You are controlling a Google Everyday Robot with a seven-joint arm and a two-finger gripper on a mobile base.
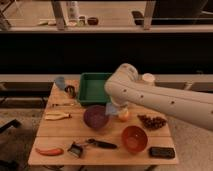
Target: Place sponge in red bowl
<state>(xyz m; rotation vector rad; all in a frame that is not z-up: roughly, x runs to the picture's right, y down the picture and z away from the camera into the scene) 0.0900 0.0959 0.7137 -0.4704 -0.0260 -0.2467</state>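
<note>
The blue-grey sponge [110, 109] hangs well above the table, between the purple bowl [95, 117] and a small orange fruit [123, 116]. My gripper [115, 106] is at the lower end of the white arm that reaches in from the right. It is shut on the sponge, and the arm hides most of it. The orange-red bowl [134, 138] stands empty near the table's front right, below and to the right of the gripper.
A green tray [94, 88] sits at the back, behind the arm. On the wooden table [60, 135] lie a banana [57, 116], a red pepper [49, 151], a brush [76, 148], a dark tool [102, 144], grapes [151, 121] and a black block [161, 152]. A blue cup [60, 81] stands at the back left.
</note>
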